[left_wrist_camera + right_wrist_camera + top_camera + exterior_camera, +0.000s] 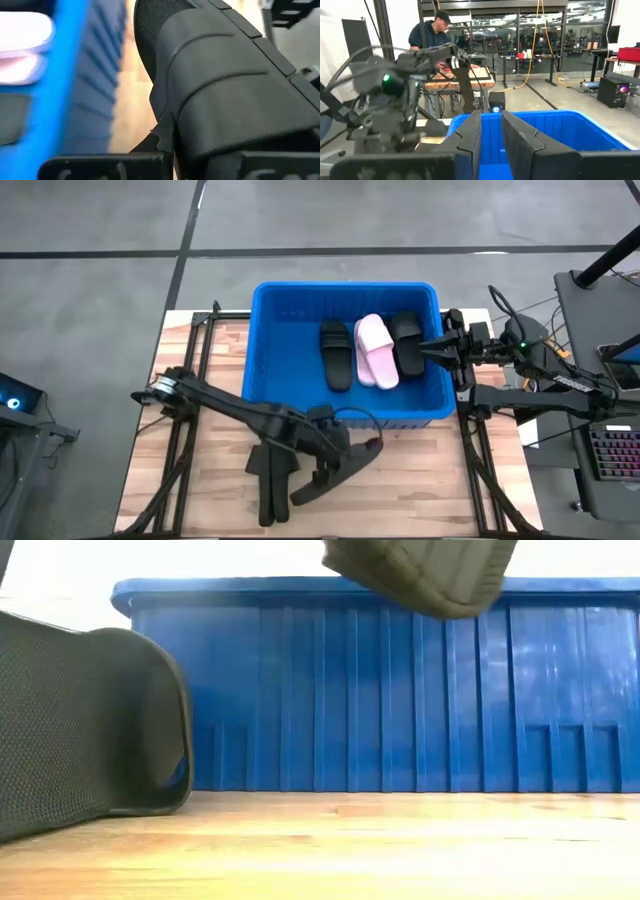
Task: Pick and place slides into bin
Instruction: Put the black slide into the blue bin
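The blue bin (270, 330) stands at the table's far middle. In it lie a black slide (336, 355), two pale pink slides (377, 352) and another black slide (408, 342). My left gripper (333, 438) is shut on a black slide (335, 470) in front of the bin's near wall. This slide fills the left wrist view (225, 90) and shows raised in the low view (420, 575). Two more black slides lie on the table beside it and one also shows in the low view (90, 720). My right gripper (428, 350) hovers over the bin's right rim, slightly open and empty. My left gripper holds the black slide near one end, beside its broad strap (220, 105). The slide itself hides the fingers, so the kind of hold cannot be told. The slide is lifted clear of the table and tilted, its sole (420, 585) above the wood in front of the bin.
The wooden table top (420, 480) is bare at the near right. Black frame rails (185, 450) run along the table's left and right sides. Beyond the table, a person (432, 35) stands at a bench in the room.
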Motion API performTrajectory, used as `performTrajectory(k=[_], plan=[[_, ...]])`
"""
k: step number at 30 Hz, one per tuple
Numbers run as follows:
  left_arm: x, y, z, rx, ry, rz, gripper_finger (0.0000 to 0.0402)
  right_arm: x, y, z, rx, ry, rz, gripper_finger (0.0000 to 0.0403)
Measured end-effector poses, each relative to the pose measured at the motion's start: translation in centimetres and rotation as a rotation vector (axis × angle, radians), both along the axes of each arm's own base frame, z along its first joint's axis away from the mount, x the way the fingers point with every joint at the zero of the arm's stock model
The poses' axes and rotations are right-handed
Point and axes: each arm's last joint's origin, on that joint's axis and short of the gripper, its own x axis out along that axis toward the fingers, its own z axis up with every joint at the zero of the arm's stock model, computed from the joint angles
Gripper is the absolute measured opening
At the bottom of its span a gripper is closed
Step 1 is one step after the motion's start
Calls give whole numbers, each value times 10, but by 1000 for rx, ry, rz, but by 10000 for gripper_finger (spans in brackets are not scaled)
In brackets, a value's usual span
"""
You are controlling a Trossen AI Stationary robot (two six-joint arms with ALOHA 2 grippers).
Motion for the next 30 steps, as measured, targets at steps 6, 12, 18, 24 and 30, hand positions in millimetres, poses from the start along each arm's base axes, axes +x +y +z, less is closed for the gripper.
performTrajectory(k=[6,12,18,24,30], plan=[[-7,27,30,51,-113,87,0,0,0,-1,9,7,-1,66],[-14,37,53,107,-210,138,0,3,0,-5,144,60,47,87],[-19,36,76,143,-319,63,0,11,6,-11,187,131,281,144],[-19,43,89,146,-387,75,0,24,8,-4,63,131,323,205],[-19,45,94,140,-408,82,0,35,8,29,-6,92,448,252]])
